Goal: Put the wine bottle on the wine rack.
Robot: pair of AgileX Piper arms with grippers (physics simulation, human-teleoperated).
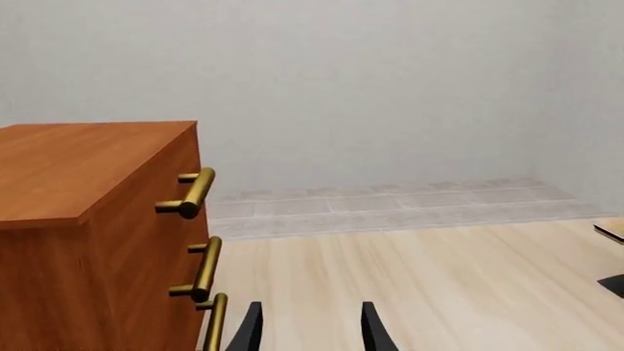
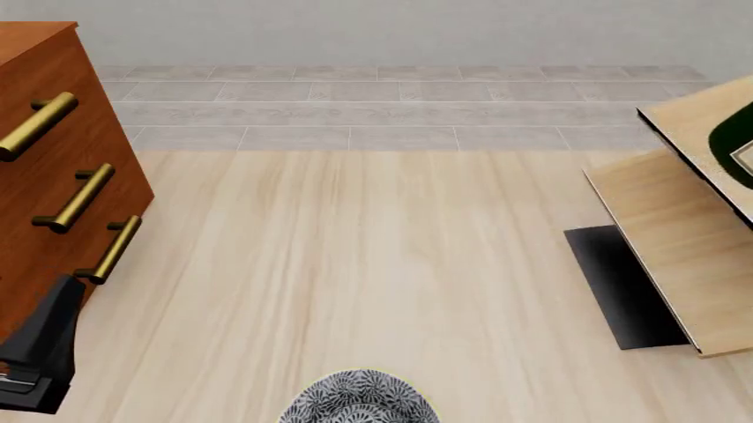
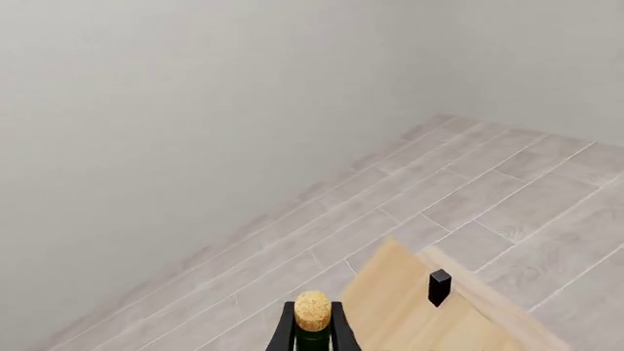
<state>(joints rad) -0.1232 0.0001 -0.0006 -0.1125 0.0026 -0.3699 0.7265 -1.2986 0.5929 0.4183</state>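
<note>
The wine bottle (image 3: 312, 311) shows its tan cork and dark green neck in the right wrist view. My right gripper (image 3: 312, 333) is shut on it, with one black finger on each side of the neck. In the front view a dark green part of the bottle (image 2: 732, 132) with its white label shows at the right edge, over the upper panel of the wine rack (image 2: 671, 247). The rack's pale wood panel (image 3: 410, 314) lies just below the bottle. My left gripper (image 1: 310, 325) is open and empty beside the cabinet.
A reddish-brown drawer cabinet (image 2: 48, 176) with brass bar handles stands at the left, and my left arm (image 2: 41, 352) is close to its front corner. The rack's black base (image 2: 618, 286) lies on the table. A round patterned object (image 2: 359, 401) sits at the near edge.
</note>
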